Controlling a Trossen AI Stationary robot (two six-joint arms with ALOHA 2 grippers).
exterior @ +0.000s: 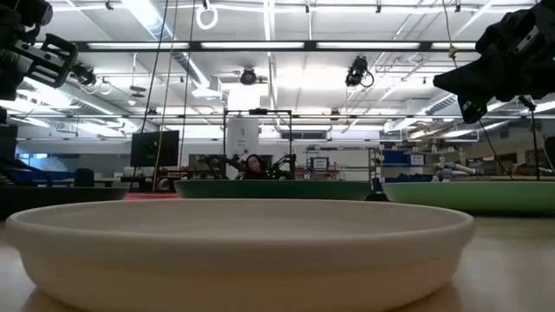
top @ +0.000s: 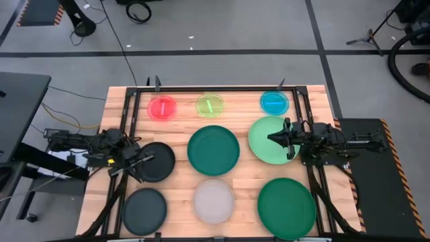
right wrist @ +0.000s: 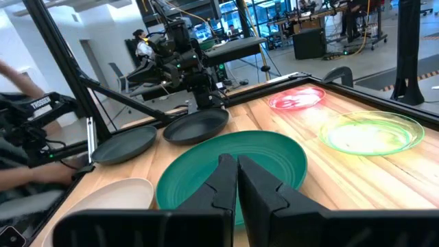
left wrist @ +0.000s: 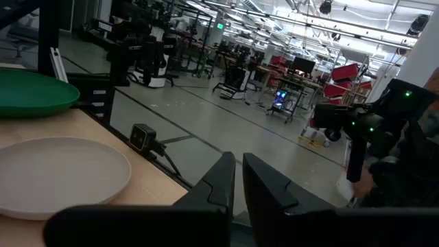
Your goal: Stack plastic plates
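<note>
Nine plates lie flat on the wooden table, apart from one another. Along the far side are the red (top: 162,107), yellow-green (top: 209,105) and blue (top: 274,102) small plates. In the middle row are a black plate (top: 156,161), a dark green plate (top: 213,150) and the mint plate (top: 272,140). Near the front are a second black plate (top: 144,210), the pale grey plate (top: 214,201) and another dark green plate (top: 287,208). My left gripper (top: 146,160) hovers shut above the middle black plate. My right gripper (top: 271,138) hovers shut above the mint plate. In the low view both arms are raised off the table.
A black metal frame (top: 134,101) runs round the table's edges. The pale grey plate (exterior: 238,247) fills the low view's foreground, with the dark green plate (exterior: 273,188) behind it. Bare wood shows between the plates. People show in the room beyond.
</note>
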